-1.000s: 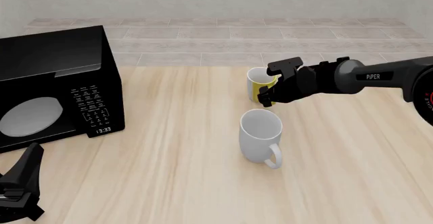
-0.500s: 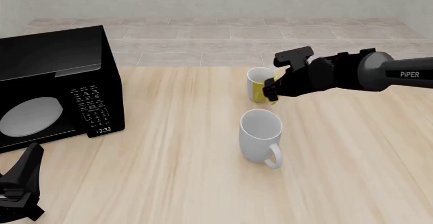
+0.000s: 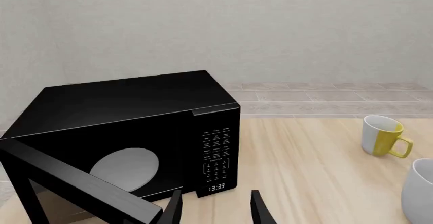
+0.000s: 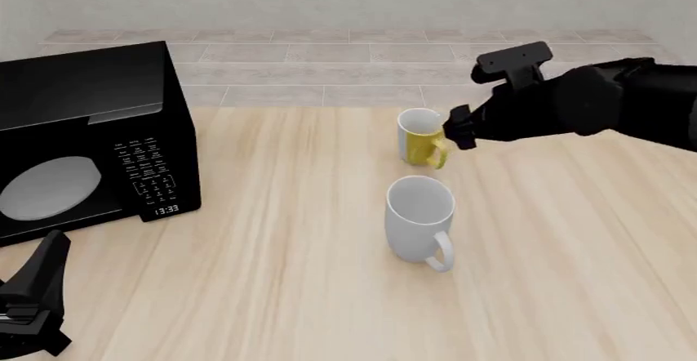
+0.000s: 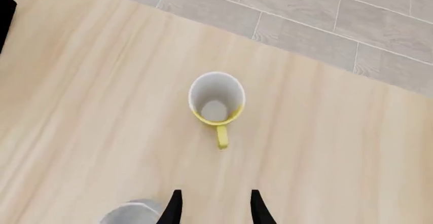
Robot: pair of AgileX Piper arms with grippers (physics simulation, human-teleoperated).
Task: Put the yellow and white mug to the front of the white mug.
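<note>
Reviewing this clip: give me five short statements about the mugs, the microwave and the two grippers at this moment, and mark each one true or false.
1. The yellow and white mug stands upright on the table. True.
2. The right gripper is shut on the yellow and white mug. False: its fingers are apart with nothing between them, and the mug stands free below.
3. The white mug is nearer the camera than the yellow and white mug in the front view. True.
4. The microwave stands to the right of both mugs in the front view. False: it is at the left side of the table.
5. The left gripper is holding the white mug. False: it is open near the microwave, holding nothing.
</note>
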